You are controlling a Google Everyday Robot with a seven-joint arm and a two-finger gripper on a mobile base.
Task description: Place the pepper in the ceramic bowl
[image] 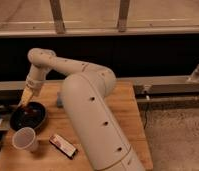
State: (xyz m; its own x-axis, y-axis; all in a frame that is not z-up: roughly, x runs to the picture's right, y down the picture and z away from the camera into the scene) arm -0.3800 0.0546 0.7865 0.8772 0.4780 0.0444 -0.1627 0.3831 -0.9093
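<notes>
pepper [29,112] in bowl [19,121]; gripper [25,102] above

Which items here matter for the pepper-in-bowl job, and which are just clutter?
Job:
- pepper, dark red, lying in the bowl
- bowl, black, at the table's left edge
- hand, just above the bowl's far rim

Clutter:
- paper cup, in front of the bowl
- red-and-white packet, right of the cup
- wooden table

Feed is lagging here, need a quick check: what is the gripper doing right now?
Gripper: above the far left rim of the round black glossy ceramic bowl; a small dark red thing, probably the pepper, lies inside the bowl.
</notes>
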